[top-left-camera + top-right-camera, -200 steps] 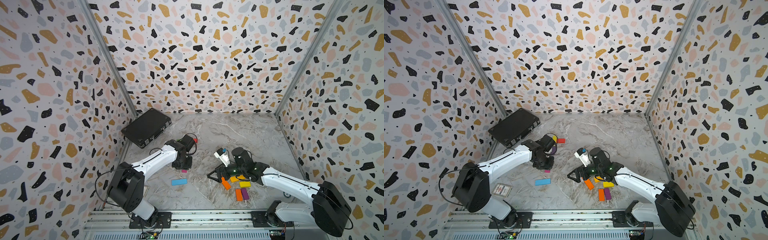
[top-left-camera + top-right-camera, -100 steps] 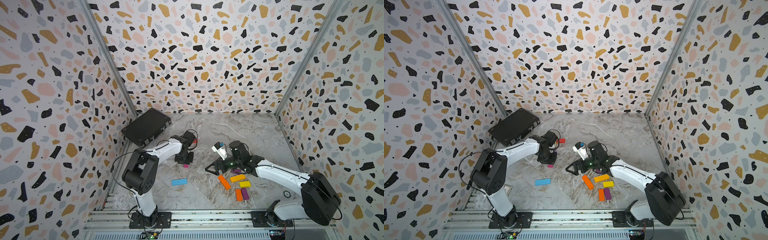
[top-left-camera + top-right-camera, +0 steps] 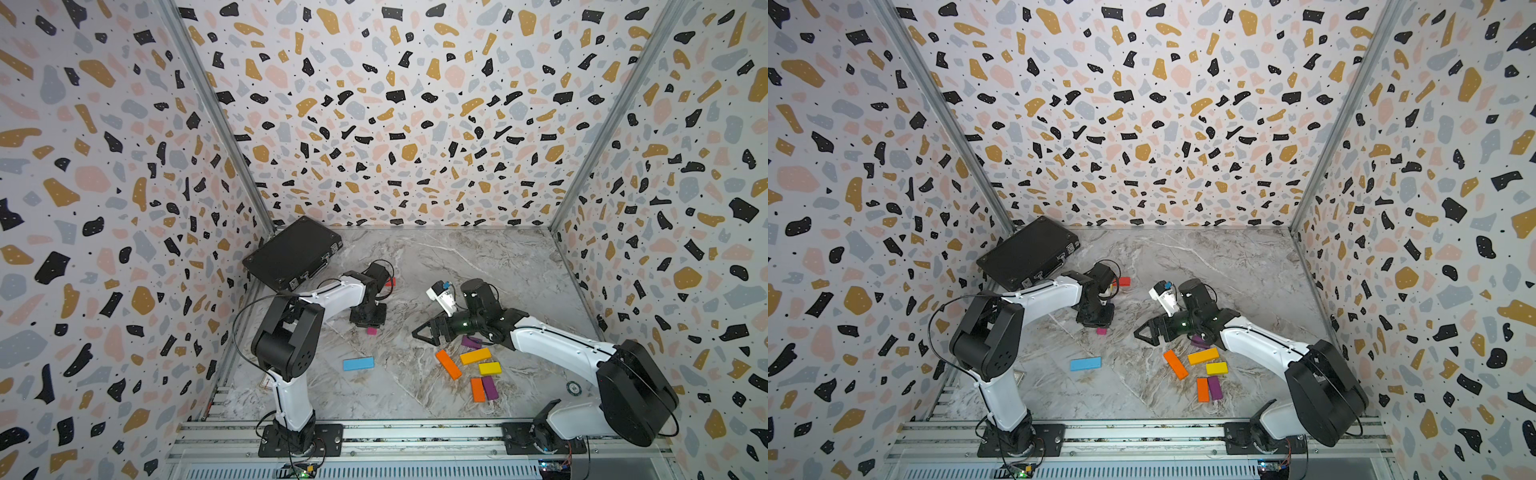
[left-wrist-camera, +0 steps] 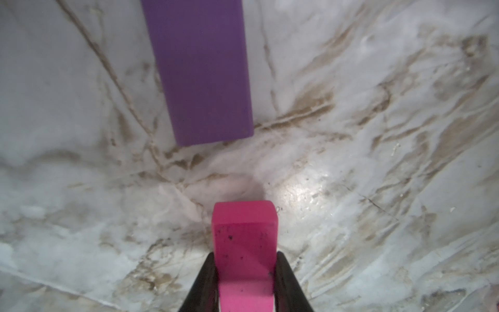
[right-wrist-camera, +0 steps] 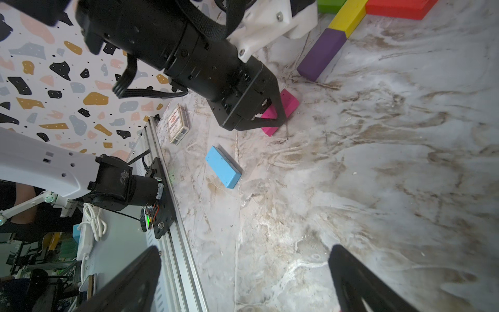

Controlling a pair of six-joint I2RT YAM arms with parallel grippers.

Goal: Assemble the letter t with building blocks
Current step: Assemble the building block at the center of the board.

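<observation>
Progress looks well past the start, by our reading. In the right wrist view a green block (image 5: 330, 4) and a red block (image 5: 397, 8) flank the far end of a yellow block (image 5: 348, 14), which gives the crossbar. The purple stem block (image 5: 321, 54) carries the stem on from the yellow one, end to end. That makes 4 blocks laid, though the crossbar's outer ends fall outside that view.

The left tool (image 4: 245, 256) is clamped on a pink block (image 4: 244, 232), 1 finger on each long side. It holds that block in line with the purple stem block and just short of its free end, with a strip of bare bench (image 4: 378, 189) between the 2. We cannot tell whether the pink block rests on the bench or hangs a little above it. The right tool (image 5: 244, 250) stands with its fingers wide apart and nothing between them.

What is left, we judge: close the gap so pink meets purple, then let go. A blue block (image 3: 358, 363) lies farther out from the purple stem block, beyond the pink one. 6 spare blocks (image 3: 475, 356) in orange, yellow and purple lie well apart from it. Whether the stem needs any of them we cannot say.
</observation>
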